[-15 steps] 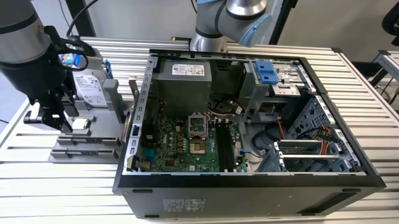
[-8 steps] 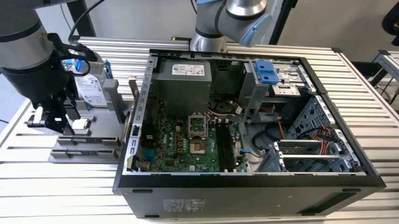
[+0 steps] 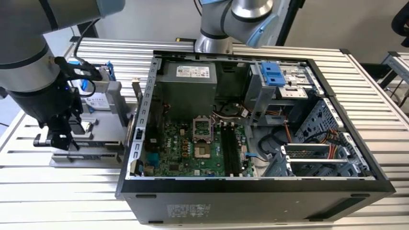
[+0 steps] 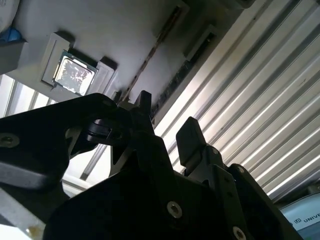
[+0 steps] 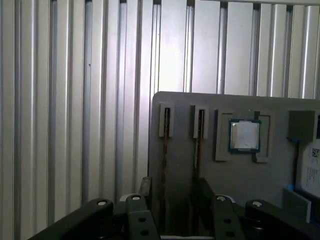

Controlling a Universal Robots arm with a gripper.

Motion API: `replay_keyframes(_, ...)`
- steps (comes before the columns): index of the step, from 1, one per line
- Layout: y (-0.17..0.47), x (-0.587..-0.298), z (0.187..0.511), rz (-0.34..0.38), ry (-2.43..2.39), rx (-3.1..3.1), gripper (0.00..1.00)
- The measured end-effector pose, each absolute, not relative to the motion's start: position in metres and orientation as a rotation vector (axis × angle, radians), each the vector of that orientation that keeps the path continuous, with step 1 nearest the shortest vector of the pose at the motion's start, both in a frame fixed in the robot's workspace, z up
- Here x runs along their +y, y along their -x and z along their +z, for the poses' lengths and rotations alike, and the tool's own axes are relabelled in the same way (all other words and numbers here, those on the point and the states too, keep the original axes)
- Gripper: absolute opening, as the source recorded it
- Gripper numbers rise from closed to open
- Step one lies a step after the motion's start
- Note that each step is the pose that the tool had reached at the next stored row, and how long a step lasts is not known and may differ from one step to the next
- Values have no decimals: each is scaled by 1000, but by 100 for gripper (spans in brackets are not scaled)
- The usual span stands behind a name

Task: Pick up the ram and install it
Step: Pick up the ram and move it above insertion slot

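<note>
**Desk:** Gripping anything?

**Photographer:** Hanging the gripper (image 3: 61, 138) fingers-down from a bent wrist over a grey tray (image 3: 96, 157), at the exterior view's left of an open computer case (image 3: 255, 191). Holding the fingers (image 5: 144, 187) spread apart, closing on nothing.

**Desk:** Placing the ram?

**Photographer:** Spotting the ram (image 5: 165, 165) standing on edge in a tray slot, just beneath the gripper and in line with the gap between the fingers. Running parallel to a second stick (image 5: 197, 155), with a square processor (image 5: 244, 135) farther along the tray.

**Desk:** And around it?

**Photographer:** Resting tray and case alike on a table (image 3: 64, 201) of silver slats. Baring the case's green motherboard (image 3: 185, 143), black memory slots (image 3: 230, 148) and blue drive bracket (image 3: 275, 72) to the camera.
</note>
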State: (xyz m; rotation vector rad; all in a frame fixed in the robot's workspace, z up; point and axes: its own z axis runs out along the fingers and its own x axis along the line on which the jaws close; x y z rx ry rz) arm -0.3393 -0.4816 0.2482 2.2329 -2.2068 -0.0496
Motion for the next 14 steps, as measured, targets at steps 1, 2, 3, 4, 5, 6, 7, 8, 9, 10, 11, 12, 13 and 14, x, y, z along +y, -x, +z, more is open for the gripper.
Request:
replay_keyframes(1, 339, -482, 247, -50, -2225, -2214, 100)
replay_keyframes(2, 339, -482, 246, -51, -2217, -2222, 100)
replay_keyframes(3, 339, -482, 244, -51, -2210, -2228, 100)
replay_keyframes(4, 339, -482, 243, -51, -2207, -2231, 100)
replay_keyframes(5, 339, -482, 242, -51, -2207, -2231, 100)
replay_keyframes(6, 339, -482, 240, -51, -2207, -2232, 100)
replay_keyframes(7, 339, -482, 239, -51, -2207, -2232, 100)
replay_keyframes(8, 339, -482, 237, -51, -2207, -2232, 100)
replay_keyframes(9, 339, -482, 236, -51, -2207, -2232, 100)
replay_keyframes(10, 339, -482, 234, -51, -2207, -2232, 100)
replay_keyframes(11, 339, -482, 233, -51, -2207, -2232, 100)
replay_keyframes(12, 339, -482, 231, -51, -2207, -2232, 100)
replay_keyframes(13, 339, -482, 230, -51, -2207, -2232, 100)
replay_keyframes(14, 339, -482, 228, -51, -2206, -2232, 100)
